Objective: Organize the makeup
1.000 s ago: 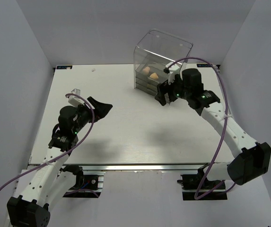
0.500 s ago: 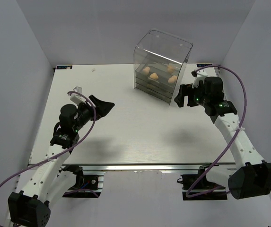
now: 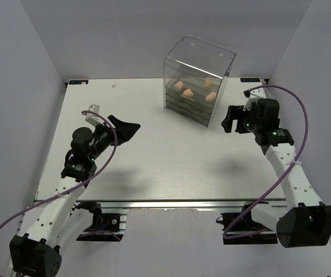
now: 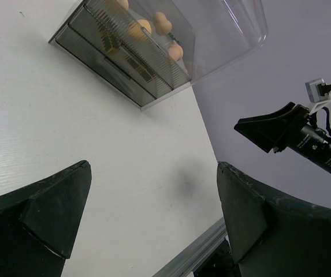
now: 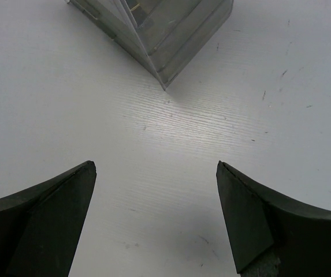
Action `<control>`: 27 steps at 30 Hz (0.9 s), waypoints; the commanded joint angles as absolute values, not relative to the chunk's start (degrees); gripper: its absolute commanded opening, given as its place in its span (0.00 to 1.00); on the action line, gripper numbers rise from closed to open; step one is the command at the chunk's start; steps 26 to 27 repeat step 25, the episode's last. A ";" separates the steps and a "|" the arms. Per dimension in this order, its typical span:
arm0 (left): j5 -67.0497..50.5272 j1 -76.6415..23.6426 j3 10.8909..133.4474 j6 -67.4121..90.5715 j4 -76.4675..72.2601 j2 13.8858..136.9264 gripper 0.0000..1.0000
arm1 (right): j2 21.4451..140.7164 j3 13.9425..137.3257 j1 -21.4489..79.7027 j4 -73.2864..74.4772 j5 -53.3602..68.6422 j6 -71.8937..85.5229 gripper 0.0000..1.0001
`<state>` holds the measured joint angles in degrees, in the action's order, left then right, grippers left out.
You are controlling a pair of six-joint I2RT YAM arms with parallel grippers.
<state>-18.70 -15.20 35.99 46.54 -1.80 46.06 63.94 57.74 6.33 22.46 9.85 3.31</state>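
The makeup sits inside the clear plastic drawer box (image 3: 198, 68) at the back of the table. Several peach sponges (image 3: 188, 92) lie in its top drawer, and in the left wrist view the sponges (image 4: 138, 29) show through the clear wall. Dark items with gold marks (image 4: 108, 41) show behind a ribbed drawer front lower down. My left gripper (image 3: 129, 130) hovers open over the table's left half, far from the box, nothing between its fingers (image 4: 55, 202). My right gripper (image 3: 227, 119) is open and empty just right of the box, facing the box's corner (image 5: 164, 85).
Grey walls close in the white table (image 3: 153, 156) on three sides. An aluminium rail (image 3: 165, 203) runs along the near edge. My right gripper (image 4: 272, 130) shows in the left wrist view against the right wall.
My right arm has drawn back from the front of the drawer box, moving right, and its gripper stays open. The left arm has barely shifted.
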 commanded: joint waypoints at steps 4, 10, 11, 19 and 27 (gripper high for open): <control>-19.34 -15.12 36.39 46.67 -3.60 45.26 0.98 | 61.44 56.34 5.54 20.04 9.22 1.85 0.89; -18.90 -15.12 36.30 47.02 -3.51 44.39 0.98 | 61.44 56.34 4.49 20.83 8.09 0.35 0.89; -18.72 -15.12 35.78 47.20 -3.78 43.78 0.98 | 61.44 56.34 4.40 20.92 8.35 -1.30 0.89; -18.98 -15.12 35.42 47.02 -3.34 42.80 0.98 | 61.35 56.60 4.31 21.01 10.46 -1.76 0.89; -18.72 -15.12 35.07 46.93 -3.60 42.89 0.98 | 61.26 56.34 4.04 20.13 8.96 -1.14 0.90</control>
